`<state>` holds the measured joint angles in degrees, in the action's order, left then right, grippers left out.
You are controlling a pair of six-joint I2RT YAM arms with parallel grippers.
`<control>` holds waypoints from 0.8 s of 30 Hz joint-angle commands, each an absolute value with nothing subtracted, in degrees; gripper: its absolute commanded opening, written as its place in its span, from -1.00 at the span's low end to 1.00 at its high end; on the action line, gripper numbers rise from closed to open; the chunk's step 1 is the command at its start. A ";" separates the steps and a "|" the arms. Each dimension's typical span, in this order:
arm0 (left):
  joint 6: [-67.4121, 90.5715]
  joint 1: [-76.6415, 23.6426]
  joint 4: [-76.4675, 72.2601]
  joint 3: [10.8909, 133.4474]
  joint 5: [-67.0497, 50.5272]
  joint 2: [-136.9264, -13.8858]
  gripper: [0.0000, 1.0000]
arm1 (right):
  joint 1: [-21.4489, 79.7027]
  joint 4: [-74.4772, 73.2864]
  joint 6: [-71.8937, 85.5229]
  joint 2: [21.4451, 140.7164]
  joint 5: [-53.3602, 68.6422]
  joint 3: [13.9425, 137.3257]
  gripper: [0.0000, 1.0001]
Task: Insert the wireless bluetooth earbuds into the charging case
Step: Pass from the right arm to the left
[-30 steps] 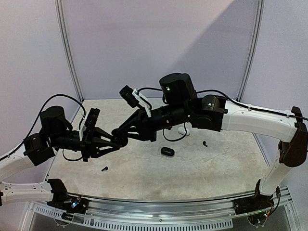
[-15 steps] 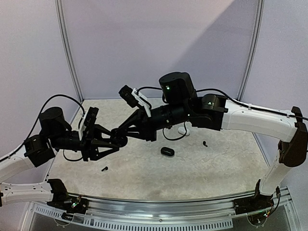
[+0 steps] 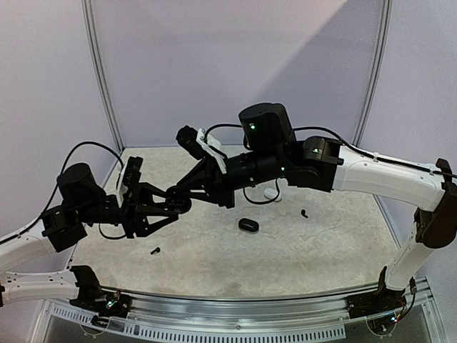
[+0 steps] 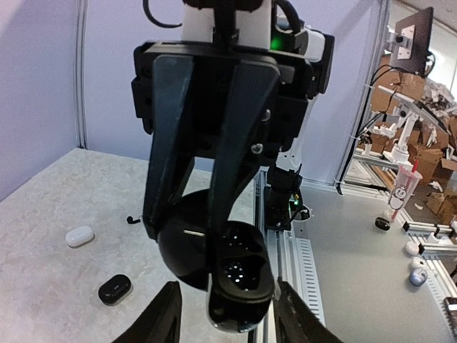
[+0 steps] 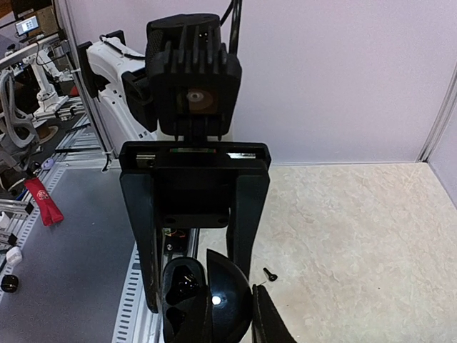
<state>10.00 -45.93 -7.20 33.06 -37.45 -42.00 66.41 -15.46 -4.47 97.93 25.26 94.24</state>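
A: State of the grippers?
B: Both arms meet in mid-air over the pale speckled stone-look tabletop (image 3: 321,250); left gripper (image 4: 227,289) is closing on the lower half of the open glossy black rounded plastic charging case (image 5: 203,304); right gripper (image 4: 184,246) comes in from the opposite side, its fingers pinched on either side of the domed lid (image 5: 228,300); the case hangs between them, well clear of the table

A: Anything seated in the wells?
B: Cannot tell; the interior is dark and only small glints show

A: Where are the earbuds?
B: Two in sight, both loose on the table; a tiny black stemmed earbud (image 3: 155,250) lies toward the near left, under the left arm; a second tiny black earbud (image 3: 305,213) lies right of centre, beneath the right arm; well apart from each other and from the held case

A: Other items?
B: A small closed black oval case (image 3: 248,224) sits near table centre; a small white oval case (image 4: 79,236) lies farther back, near it but not touching
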 commanded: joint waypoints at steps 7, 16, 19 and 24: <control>10.58 -45.88 -10.99 31.60 -39.65 -43.11 -0.28 | 67.15 -15.77 -7.98 95.32 22.77 95.71 -0.94; 10.46 -45.96 -11.08 31.73 -38.89 -43.18 -1.00 | 67.17 -15.33 -7.34 95.54 23.12 95.42 -0.93; 10.26 -45.97 -10.69 31.58 -38.80 -42.95 -1.00 | 67.15 -15.36 -6.39 95.37 22.34 95.34 -0.85; 9.11 -45.97 -11.08 30.85 -39.65 -42.47 -1.00 | 66.36 -16.48 -3.00 95.14 21.61 95.25 -0.56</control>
